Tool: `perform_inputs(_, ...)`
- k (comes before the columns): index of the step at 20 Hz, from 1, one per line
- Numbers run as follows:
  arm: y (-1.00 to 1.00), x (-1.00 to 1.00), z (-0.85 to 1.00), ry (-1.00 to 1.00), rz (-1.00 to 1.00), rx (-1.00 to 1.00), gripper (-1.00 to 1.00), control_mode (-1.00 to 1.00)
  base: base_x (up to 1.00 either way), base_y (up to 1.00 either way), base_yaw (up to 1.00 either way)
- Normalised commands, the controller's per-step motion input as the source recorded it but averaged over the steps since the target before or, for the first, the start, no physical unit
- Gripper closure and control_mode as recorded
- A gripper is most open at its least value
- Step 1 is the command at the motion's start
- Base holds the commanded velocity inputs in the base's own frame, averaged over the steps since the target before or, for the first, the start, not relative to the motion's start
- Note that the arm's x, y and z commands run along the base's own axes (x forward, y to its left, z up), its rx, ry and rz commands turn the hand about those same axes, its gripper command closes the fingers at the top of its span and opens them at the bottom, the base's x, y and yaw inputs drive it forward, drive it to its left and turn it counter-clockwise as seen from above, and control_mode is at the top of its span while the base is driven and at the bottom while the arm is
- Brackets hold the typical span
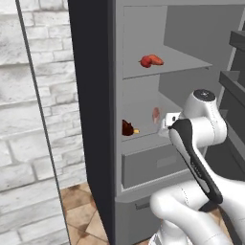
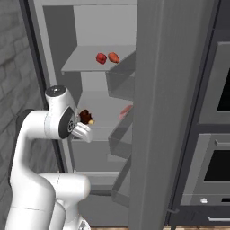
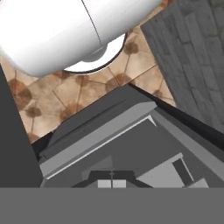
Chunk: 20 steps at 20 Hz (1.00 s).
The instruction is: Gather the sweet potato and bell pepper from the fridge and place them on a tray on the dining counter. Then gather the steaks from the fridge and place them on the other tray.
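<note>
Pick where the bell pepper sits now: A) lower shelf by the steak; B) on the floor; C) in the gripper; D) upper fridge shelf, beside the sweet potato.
D: the bell pepper lies on the fridge's upper shelf next to the sweet potato.

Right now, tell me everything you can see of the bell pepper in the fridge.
The bell pepper is small, rounded and bright red, with a smooth, slightly glossy look. It sits on the upper grey shelf of the open fridge, close beside an orange-red vegetable; whether the two touch cannot be told. Nothing grips it. Its stem is too small to make out.
</note>
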Motion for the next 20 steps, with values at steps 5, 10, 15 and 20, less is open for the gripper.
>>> perform_inputs(5,0.00,0.00,0.60,0.00,0.00,-0.10,1.00,-1.00,0.00,0.00,0.00)
perform_inputs(10,0.00,0.00,0.57,0.00,0.01,-0.08,1.00,-1.00,0.00,0.00,0.00)
perform_inputs(15,0.00,0.00,0.40,-0.03,0.03,-0.02,1.00,-1.00,0.00,0.00,0.00)
perform_inputs(20,0.00,0.00,0.27,-0.01,0.00,-0.01,-1.00,-1.00,0.00,0.00,0.00)
